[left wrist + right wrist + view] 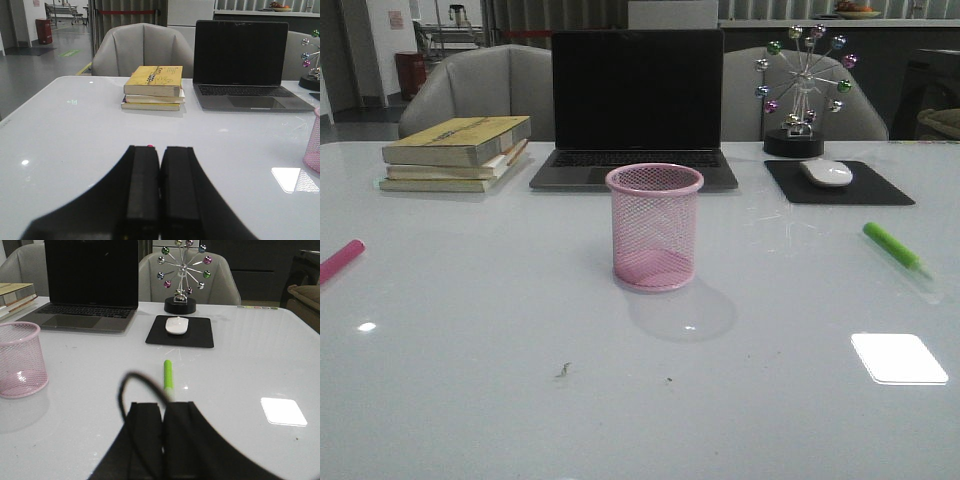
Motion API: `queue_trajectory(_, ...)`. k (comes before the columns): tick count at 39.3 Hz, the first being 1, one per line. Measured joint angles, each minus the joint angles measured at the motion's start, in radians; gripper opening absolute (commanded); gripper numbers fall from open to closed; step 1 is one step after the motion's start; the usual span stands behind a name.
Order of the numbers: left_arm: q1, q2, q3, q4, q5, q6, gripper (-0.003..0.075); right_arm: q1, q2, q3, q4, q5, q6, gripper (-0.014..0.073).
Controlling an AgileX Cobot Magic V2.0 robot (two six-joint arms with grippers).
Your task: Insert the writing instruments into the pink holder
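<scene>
The pink holder (654, 228) stands upright and empty at the table's middle; it also shows as the holder (20, 360) and a sliver (313, 142). The hot pink pen (340, 260) lies at the far left edge, the lime green pen (893, 247) on the right, pale tip toward the front. My left gripper (160, 148) is part open and empty, with only a speck of the pink pen (150, 145) peeking over its fingers. My right gripper (163, 404) is part open and empty, and the green pen (168, 375) lies just beyond its tips. Neither gripper appears in the front view.
A laptop (637, 105) stands open behind the holder. A stack of books (457, 152) lies at the back left. A mouse (826, 172) on a black pad (880, 190) and a ferris-wheel ornament (802, 85) sit at the back right. Chairs stand behind the table.
</scene>
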Motion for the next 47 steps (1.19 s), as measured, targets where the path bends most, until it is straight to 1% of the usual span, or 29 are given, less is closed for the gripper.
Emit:
queue_trajectory(8,0.0,0.0,0.0,-0.004,0.0,0.0,0.0099,0.0,0.0,0.0,0.0,0.0,0.0,0.0146)
queue_trajectory(19,0.0,0.0,0.0,-0.058,0.0,0.0,0.0099,0.0,0.0,0.0,0.0,0.0,0.0,0.0146)
queue_trajectory(41,0.0,0.0,0.0,-0.06,-0.006,0.0,0.0099,0.0,0.0,0.0,0.0,0.0,0.0,0.0146)
queue_trajectory(47,0.0,0.0,0.0,-0.06,-0.04,0.0,0.0099,0.0,0.0,0.0,0.0,-0.052,0.0,0.0146)
